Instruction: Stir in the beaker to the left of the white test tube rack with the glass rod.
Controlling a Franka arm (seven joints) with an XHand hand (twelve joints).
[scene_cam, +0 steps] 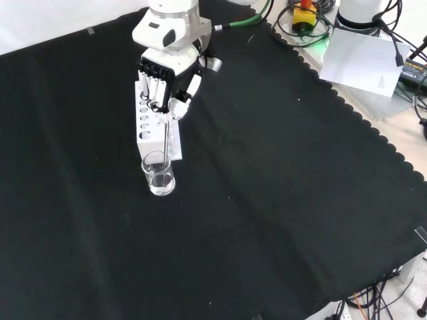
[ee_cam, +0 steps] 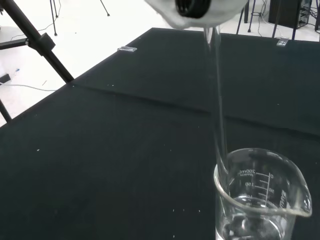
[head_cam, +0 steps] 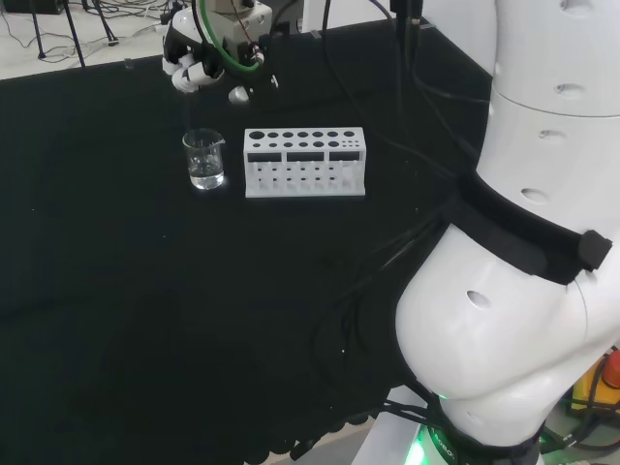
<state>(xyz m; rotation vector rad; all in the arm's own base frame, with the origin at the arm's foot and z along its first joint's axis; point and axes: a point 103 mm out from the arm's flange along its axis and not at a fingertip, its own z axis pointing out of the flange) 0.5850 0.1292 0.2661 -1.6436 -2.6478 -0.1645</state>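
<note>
Fingers of the hand (scene_cam: 163,83) were curled round the top of the glass rod (scene_cam: 164,137), pinching it so that it hung almost straight down from the palm. Directly below the hand stood the beaker (scene_cam: 159,175), and in the front view the rod's lower end reached down inside its rim; the wrist view showed the rod (ee_cam: 218,105) entering near the wall of the beaker (ee_cam: 260,200), a little off centre. Whether the tip had reached the clear liquid at the bottom was hard to tell, though it seemed to stop short of the surface.

On the black cloth (scene_cam: 280,200) the beaker sat just beside the short end of the white test tube rack (head_cam: 304,161), apart from it, towards the cloth's far edge in the head view and well away from its corners. With the rod's long axis upright and the beaker under the hand, stirring would call for small circles of the wrist, keeping the rod from knocking the glass wall.
</note>
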